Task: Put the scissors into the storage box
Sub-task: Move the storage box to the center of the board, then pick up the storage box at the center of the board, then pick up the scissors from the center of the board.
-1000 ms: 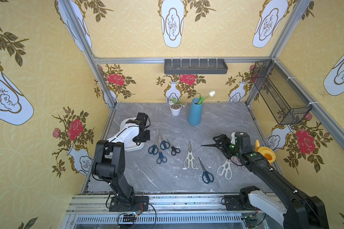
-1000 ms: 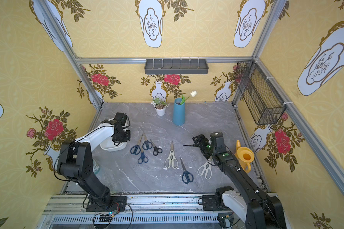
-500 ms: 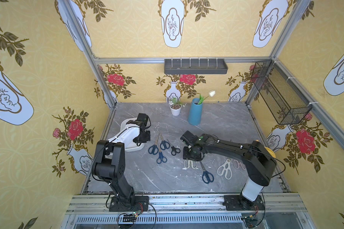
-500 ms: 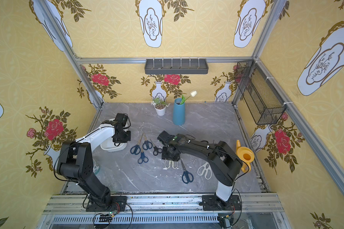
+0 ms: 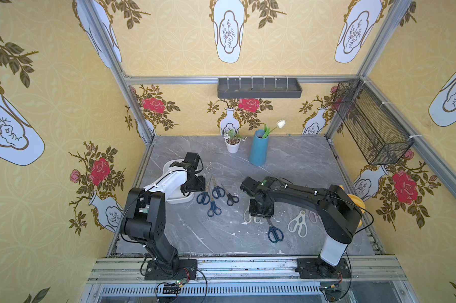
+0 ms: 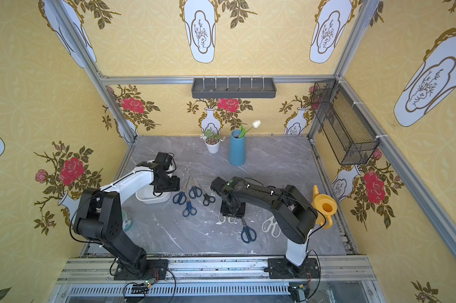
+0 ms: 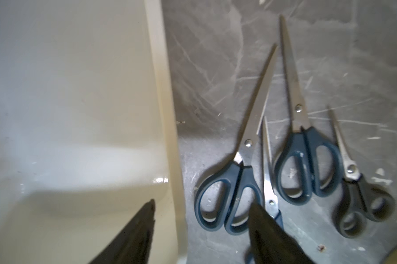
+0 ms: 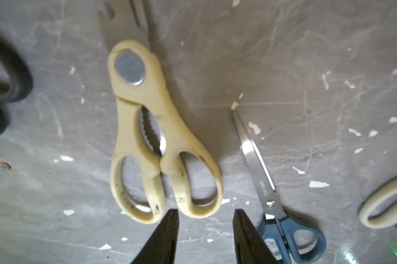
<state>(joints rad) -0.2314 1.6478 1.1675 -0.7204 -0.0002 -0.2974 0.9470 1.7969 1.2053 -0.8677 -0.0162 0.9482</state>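
The white storage box [image 5: 175, 200] [image 7: 78, 114] stands at the table's left, and the part of its inside that shows is bare. My left gripper [image 7: 202, 211] [image 5: 192, 183] is open, straddling the box's rim, with nothing between its fingers. Just right of the box lie several slim scissors, blue-handled [image 7: 229, 201] [image 5: 203, 197] and black-handled [image 7: 364, 205]. My right gripper [image 8: 205, 214] [image 5: 259, 210] hangs open just over the handles of cream kitchen shears [image 8: 147, 137], not touching them. Blue scissors [image 8: 273, 205] [image 5: 274, 232] and white shears [image 5: 297, 223] lie beside it.
A blue vase [image 5: 258, 152] and a small white plant pot [image 5: 232, 145] stand at the back. A yellow watering can [image 6: 324, 210] sits by the right wall. A grey tray [image 5: 259, 88] and a black mesh basket [image 5: 371, 123] hang on the walls.
My right arm has swung from the table's right side to the middle and come down over the cream shears. The left arm has stayed at the box.
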